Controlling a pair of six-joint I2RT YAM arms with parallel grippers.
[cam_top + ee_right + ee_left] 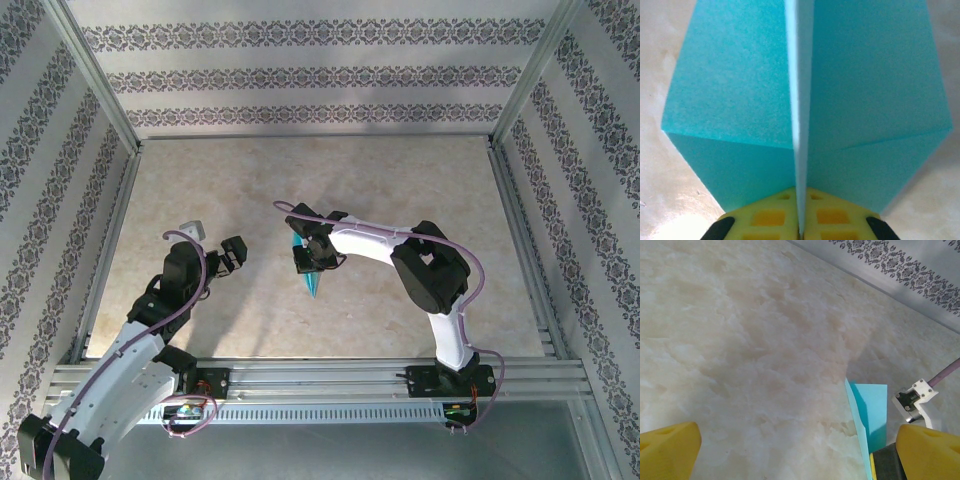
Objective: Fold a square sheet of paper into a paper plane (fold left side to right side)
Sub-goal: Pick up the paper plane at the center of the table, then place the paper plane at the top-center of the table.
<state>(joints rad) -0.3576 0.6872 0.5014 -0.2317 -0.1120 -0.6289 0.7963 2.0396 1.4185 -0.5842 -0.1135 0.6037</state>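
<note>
Two wings of the paper plane [735, 85] spread either side of its upright centre fold, and the right jaws are pinched shut on that fold, holding the dart near the middle of the bench [400, 190]. Left jaws stand wide open and empty, near it on its left. My worry is that a sideways pull could tear the thin paper or let it slip, and the creases may spring apart on release. From above, the wrist covers most of the plane, so I cannot tell whether it touches the bench
</note>
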